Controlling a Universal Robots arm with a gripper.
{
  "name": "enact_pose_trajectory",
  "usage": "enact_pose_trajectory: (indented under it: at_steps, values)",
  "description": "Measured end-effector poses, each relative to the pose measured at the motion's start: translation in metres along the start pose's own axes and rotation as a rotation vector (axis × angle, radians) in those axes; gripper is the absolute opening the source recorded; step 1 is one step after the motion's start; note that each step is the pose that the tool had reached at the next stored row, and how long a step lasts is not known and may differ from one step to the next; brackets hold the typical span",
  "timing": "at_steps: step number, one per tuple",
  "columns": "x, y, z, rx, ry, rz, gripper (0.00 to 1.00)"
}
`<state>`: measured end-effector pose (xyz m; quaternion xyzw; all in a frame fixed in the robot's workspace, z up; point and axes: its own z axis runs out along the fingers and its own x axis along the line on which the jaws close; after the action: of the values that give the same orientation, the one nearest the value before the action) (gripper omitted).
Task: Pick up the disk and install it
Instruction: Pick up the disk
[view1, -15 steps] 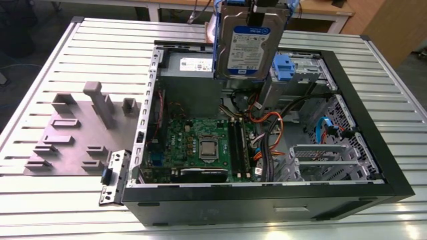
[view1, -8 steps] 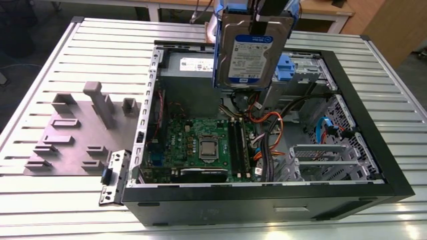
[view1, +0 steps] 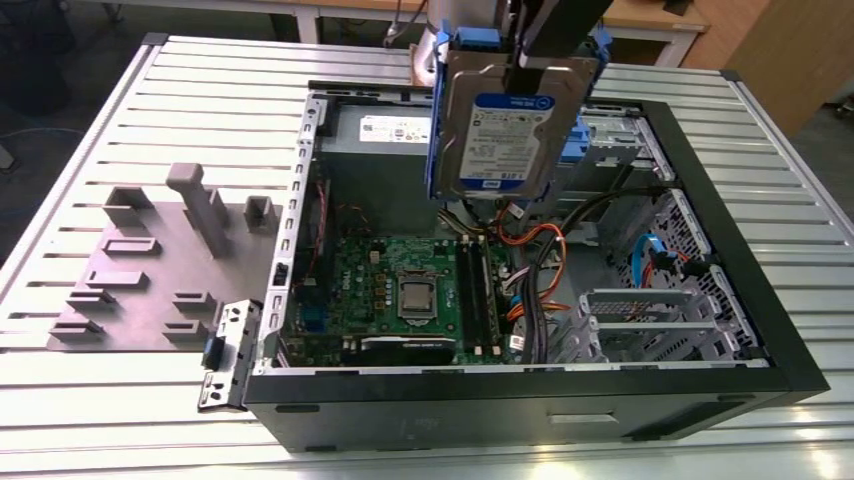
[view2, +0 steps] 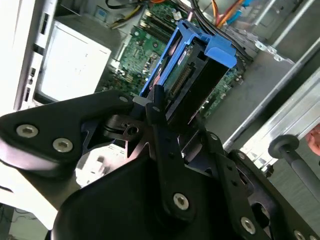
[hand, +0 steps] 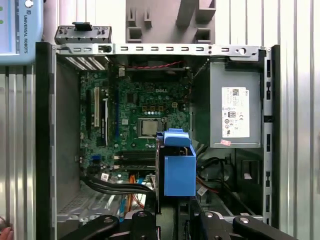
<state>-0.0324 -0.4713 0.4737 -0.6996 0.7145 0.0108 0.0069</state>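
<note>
- Exterior view: the gripper (view1: 537, 62) is clamped on the disk (view1: 511, 130), holding it by its upper edge.
- The disk hangs upright, label outward, above the open computer case (view1: 534, 398).
- In the first wrist view, the disk is over the motherboard (hand: 145, 107), near the power supply (hand: 235, 110).
- The case lies on a slatted table (view1: 120, 400).

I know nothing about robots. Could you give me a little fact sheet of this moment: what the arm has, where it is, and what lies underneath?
Held: the disk, silver-grey in a blue bracket
Gripper: gripper shut on the disk's upper end
Disk pose: upright, in the air over the open computer case
Below: motherboard, cables, power-supply box
Installed: not yet
Beside case: grey fixture plate, on the exterior view's left
Support: slatted table
</note>
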Motion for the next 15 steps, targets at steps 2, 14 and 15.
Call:
enact_pose_trajectory:
  at_steps: [2, 14, 15]
  values:
    - [0.0071, -0.0002, -0.0002, 0.0000, -0.0001, 0.000, 0.35]
    - [0.0450, -0.0010, -0.0011, 0.0000, 0.0001, 0.000, 0.35]
    - [0.0479, -0.0010, -0.0012, 0.0000, 0.0001, 0.000, 0.35]
